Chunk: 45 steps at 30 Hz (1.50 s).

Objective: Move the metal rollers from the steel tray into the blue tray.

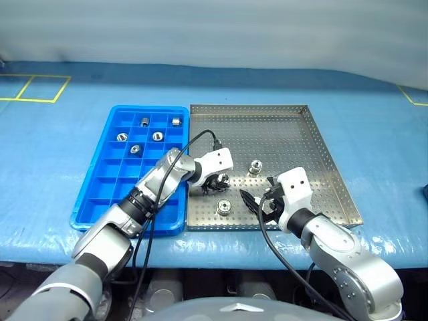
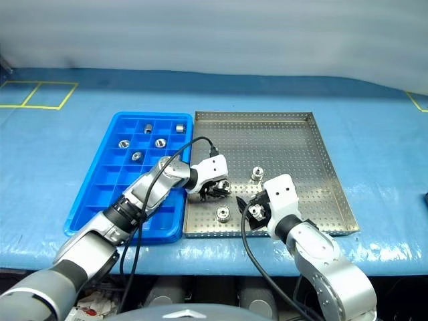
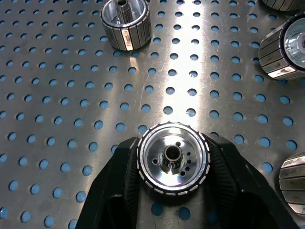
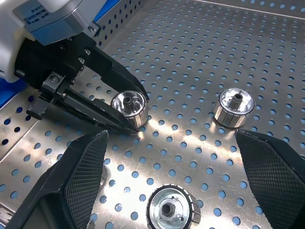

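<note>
- Presently, a small shiny ribbed metal roller (image 3: pixel 172 159) is clamped between the jaws of the left gripper (image 1: pixel 215 182) on the large perforated steel tray (image 1: pixel 314 144); since it is held only by its sides, it could slip out when lifted.
- Two loose rollers (image 1: pixel 224 206) lie near the wide-open, empty jaws of the right gripper (image 1: pixel 262 202) and could be knocked aside.
- The bright blue compartmented plastic tray (image 1: pixel 100 194), just beside on the blue-covered surface (image 1: pixel 374 134), already holds five rollers (image 1: pixel 158 136); a filled cell could be struck.
</note>
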{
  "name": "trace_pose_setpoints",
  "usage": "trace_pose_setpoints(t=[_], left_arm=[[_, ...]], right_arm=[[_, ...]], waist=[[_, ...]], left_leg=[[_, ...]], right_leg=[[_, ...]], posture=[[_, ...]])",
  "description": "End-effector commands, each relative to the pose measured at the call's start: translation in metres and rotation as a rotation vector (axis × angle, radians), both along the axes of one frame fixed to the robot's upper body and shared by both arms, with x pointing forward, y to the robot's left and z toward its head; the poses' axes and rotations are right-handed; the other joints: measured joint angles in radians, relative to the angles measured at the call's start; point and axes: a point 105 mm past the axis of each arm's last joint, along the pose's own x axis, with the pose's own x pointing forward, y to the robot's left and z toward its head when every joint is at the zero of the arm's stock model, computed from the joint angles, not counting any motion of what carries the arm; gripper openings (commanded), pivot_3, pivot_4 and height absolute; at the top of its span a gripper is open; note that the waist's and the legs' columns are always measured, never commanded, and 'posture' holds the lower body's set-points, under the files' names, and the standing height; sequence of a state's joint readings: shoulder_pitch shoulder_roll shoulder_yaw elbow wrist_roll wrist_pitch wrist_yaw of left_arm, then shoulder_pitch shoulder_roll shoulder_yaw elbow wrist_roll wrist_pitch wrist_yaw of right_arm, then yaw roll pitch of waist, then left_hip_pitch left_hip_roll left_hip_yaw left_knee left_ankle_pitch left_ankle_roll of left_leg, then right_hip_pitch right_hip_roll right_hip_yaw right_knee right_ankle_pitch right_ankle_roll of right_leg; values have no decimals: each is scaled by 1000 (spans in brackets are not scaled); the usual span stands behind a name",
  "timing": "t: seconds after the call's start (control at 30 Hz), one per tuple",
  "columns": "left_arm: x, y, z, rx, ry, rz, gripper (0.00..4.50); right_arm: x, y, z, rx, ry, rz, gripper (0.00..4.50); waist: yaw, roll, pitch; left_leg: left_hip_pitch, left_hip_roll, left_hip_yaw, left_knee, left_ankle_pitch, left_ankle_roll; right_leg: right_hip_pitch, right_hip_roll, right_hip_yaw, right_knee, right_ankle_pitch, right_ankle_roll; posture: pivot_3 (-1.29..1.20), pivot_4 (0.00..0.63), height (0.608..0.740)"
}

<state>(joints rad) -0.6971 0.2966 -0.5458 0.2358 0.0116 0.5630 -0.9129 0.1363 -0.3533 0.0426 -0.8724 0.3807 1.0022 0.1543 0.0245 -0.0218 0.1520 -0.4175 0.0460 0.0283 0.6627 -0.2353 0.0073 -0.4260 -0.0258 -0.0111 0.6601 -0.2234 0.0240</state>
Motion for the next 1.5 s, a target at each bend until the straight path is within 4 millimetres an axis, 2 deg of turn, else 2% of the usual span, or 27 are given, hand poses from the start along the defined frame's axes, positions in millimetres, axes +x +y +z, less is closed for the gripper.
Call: trace_pose_setpoints(t=[0.03, 0.1, 0.2, 0.3, 0.33, 0.47, 0.7, 1.03, 1.23, 1.5], left_arm=[[9, -10, 48, -262, -22, 70, 1691], [17, -7, 74, -417, -33, 161, 1691], [29, 9, 92, -519, -64, 316, 1691], [42, 40, 103, -557, -177, 521, 1691], [44, 48, 106, -564, -212, 564, 1691], [42, 101, 116, -599, -413, 840, 1691], [24, 150, 99, -526, -510, 1136, 1691], [2, 199, 79, -459, -512, 1433, 1691], [-1, 205, 66, -425, -459, 1497, 1691], [-8, 198, 44, -357, -351, 1519, 1691]], right_arm=[[1, 6, 15, 11, -74, 25, 4500], [3, 9, 18, 10, -90, 43, 4500], [4, 15, 23, 10, -119, 76, 4500], [6, 26, 27, 18, -136, 131, 4500], [6, 28, 27, 20, -141, 143, 4500], [11, 50, 38, 29, -197, 261, 4500], [17, 78, 47, 5, -296, 433, 4500], [16, 92, 40, 17, -276, 535, 4500], [14, 96, 38, 22, -271, 558, 4500], [12, 94, 37, 19, -267, 543, 4500]], waist=[[0, 0, 0], [-1, 0, 0], [-1, 0, 0], [-6, 0, 0], [-5, 0, 0], [-2, 0, 0], [37, -1, 0], [77, -1, 0], [94, -1, 0], [103, -1, 0]], left_leg=[[0, 0, 0, 0, 0, 0], [-1, 0, -1, 1, 0, 0], [0, 0, -3, 1, 0, 0], [1, 0, -3, 1, 0, 0], [2, 0, -3, 0, 0, 0], [2, 0, -4, 0, 0, 0], [1, 0, -4, 1, 0, 0], [1, 0, -5, 1, 0, 0], [1, 0, -6, 1, 0, 0], [1, 0, -5, 1, 0, 0]], right_leg=[[0, 0, 0, 0, 0, 0], [0, 0, 0, 0, 0, 1], [0, 0, 0, 0, 3, 6], [1, 0, 0, 1, 4, 7], [1, 0, 0, 1, 4, 7], [1, 0, 0, 1, 4, 7], [3, 0, -1, 0, 5, 7], [3, -1, -2, 0, 5, 7], [3, -1, -3, 0, 5, 7], [3, -1, -3, 0, 4, 6]], posture=[[49, 150, 740], [75, 150, 740], [86, 150, 740], [110, 150, 740], [118, 150, 740], [156, 150, 740], [230, 150, 740], [302, 150, 740], [314, 150, 740], [295, 150, 740]])
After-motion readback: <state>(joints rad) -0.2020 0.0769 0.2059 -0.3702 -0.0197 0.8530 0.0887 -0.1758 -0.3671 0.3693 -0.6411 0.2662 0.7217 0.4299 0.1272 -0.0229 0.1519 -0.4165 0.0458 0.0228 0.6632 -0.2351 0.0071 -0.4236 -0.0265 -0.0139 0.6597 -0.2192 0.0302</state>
